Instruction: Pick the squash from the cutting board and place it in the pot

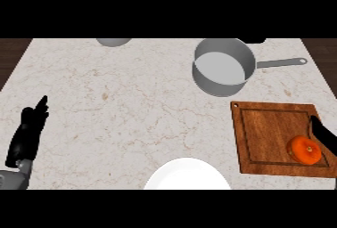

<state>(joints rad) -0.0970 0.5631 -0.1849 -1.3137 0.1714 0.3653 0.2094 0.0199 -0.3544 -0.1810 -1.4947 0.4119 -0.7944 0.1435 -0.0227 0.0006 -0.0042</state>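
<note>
Squash [305, 150] on cutting board [273, 133]; right hand [324, 133] close to it, fingers' state unclear; pot [223, 67] beyond; left hand [26, 133] resting, fingers straight.

Wide bare counter [118, 111] across centre and left of frame; only the left hand [27, 133] rests at the left edge. Right side crowded: board [276, 133] lower right with squash [306, 149] near its right edge, right hand [324, 133] close to it. Pot [222, 67] upper right, mouth unobstructed, open strip between it and board; plate [187, 176] at bottom centre.
</note>
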